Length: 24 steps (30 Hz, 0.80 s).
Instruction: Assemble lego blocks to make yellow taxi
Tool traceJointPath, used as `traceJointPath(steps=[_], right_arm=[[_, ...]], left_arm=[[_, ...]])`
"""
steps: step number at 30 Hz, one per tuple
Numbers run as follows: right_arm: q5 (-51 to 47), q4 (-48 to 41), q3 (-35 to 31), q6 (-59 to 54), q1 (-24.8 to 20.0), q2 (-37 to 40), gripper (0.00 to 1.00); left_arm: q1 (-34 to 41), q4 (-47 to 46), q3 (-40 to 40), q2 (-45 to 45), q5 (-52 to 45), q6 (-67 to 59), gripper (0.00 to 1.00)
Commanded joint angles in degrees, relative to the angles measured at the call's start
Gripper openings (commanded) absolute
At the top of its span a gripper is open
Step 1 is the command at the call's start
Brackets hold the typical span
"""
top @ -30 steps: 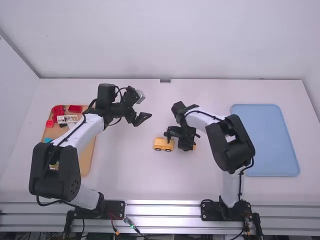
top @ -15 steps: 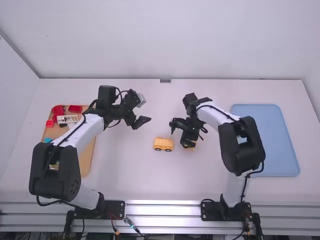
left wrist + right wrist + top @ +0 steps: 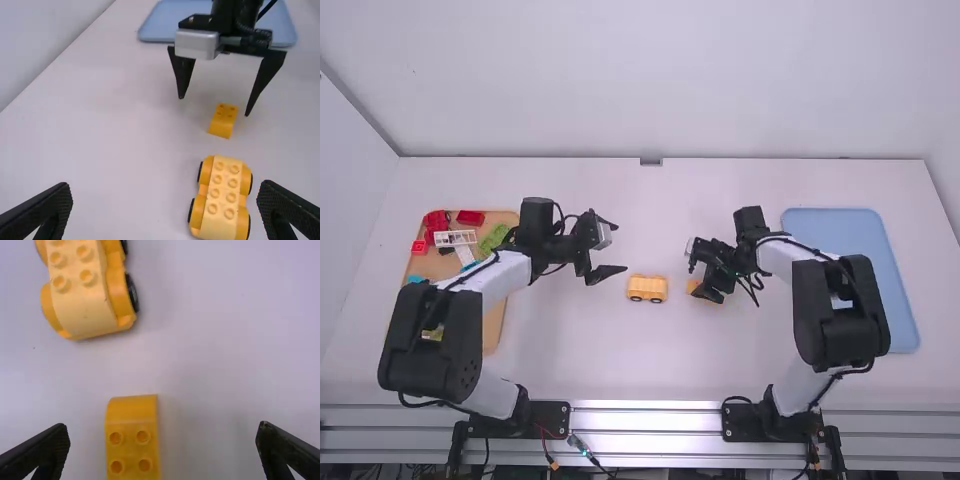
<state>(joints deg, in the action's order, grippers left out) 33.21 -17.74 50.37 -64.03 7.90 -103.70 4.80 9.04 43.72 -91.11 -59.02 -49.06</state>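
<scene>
Small orange-yellow plastic block (image 3: 132,440), studded, one end curved; high view partly hidden by the spread right gripper (image 3: 696,281), apparently untouched. Pale-yellow, black-wheeled car base (image 3: 647,288) near it on white table (image 3: 570,350); left gripper (image 3: 620,247) agape.

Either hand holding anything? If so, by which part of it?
Nothing held. Left hand is open and empty; right hand is open too, the small yellow block ungripped near its fingers.

I face a plain white back wall (image 3: 750,80) beyond my white worktop (image 3: 570,350); a side wall (image 3: 348,190) stands on my left.
</scene>
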Motion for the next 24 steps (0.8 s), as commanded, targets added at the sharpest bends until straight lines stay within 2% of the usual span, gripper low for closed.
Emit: traceJointPath(steps=[1, 7, 14, 24], right_arm=[[3.26, 2.58, -3.08, -0.52, -0.72, 0.42, 0.99], [8.11, 8.41, -7.34, -4.15, -3.04, 0.42, 1.00], [15.13, 19.26, -13.51, -7.34, -7.48, 0.42, 0.94], [16.52, 21.79, -13.57, -5.75, -8.28, -2.34, 0.92]], left_arm=[[0.04, 2.38, -2.29, -0.55, -5.68, -0.92, 0.99], [0.20, 8.41, -4.76, -2.86, -10.43, -0.90, 0.99], [0.46, 12.00, -5.42, -4.70, -12.35, 1.77, 0.99], [3.41, 12.26, -5.49, -4.70, -11.91, -0.37, 0.99]])
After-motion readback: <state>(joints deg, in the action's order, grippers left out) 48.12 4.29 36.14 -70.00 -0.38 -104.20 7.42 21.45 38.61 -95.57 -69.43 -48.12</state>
